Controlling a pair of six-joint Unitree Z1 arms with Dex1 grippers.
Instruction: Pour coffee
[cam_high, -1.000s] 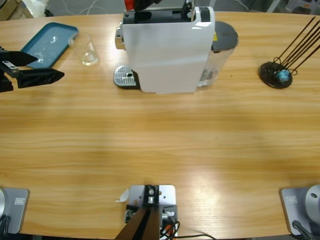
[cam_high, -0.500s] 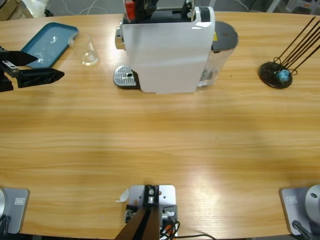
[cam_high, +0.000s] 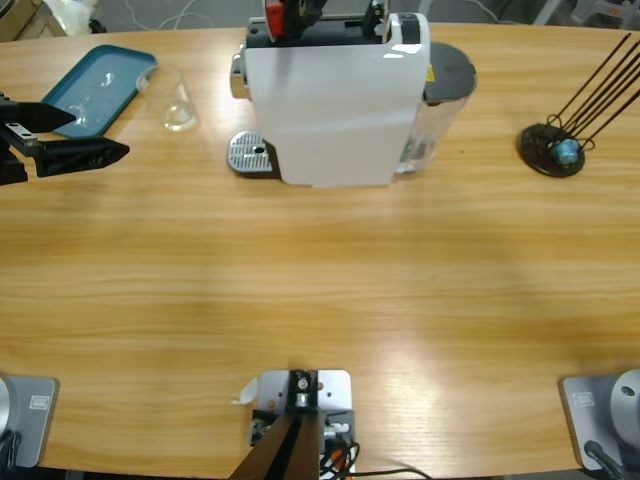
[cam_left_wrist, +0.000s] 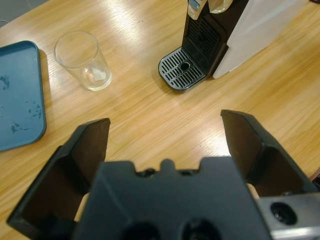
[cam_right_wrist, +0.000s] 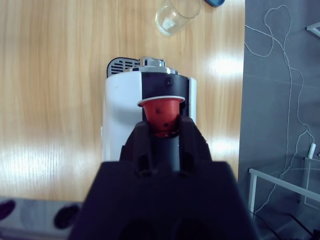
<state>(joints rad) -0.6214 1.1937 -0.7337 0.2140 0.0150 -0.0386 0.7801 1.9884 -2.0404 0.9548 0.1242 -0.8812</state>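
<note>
the right gripper (cam_right_wrist: 162, 131) clamps a red capsule (cam_right_wrist: 161, 113) above the white machine (cam_high: 330, 110); the left gripper (cam_high: 72, 135), at nine o'clock, gapes wide (holding nothing) near the glass (cam_left_wrist: 83, 61).

Red capsule (cam_high: 279, 12) edging right over the white coffee machine (cam_high: 335, 100) — carried in the right gripper (cam_right_wrist: 161, 127).

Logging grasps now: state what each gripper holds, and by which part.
The right gripper pinches a red capsule by its narrow end, rim outward, above the white machine. The left gripper is open and empty.
</note>
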